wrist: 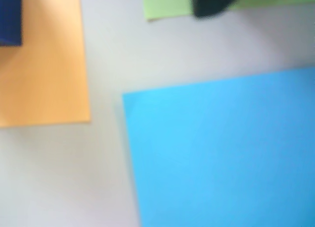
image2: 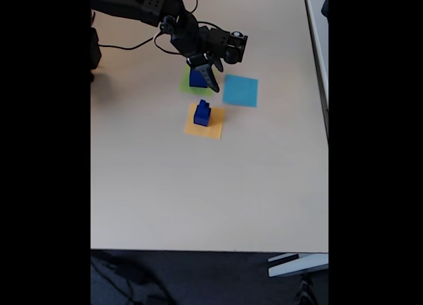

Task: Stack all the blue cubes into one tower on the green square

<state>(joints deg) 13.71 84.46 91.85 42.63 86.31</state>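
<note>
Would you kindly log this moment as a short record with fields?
Table: beige tabletop
Green sheet: flat lime-green paper square, bearing one large dark-blue cube
Orange sheet: orange-yellow paper square, bearing a small stack of dark-blue cubes
Cyan sheet: cyan-blue paper square, bare
Claw: black claw beside the large cube; grip unclear

Wrist view blurred throughout, soft paper edges, washed-out bright. Fixed view evenly lit, sharper, low detail; black bars either side of desk (image2: 198, 199); faint shadow left of arm (image2: 142, 4) on desk.
</note>
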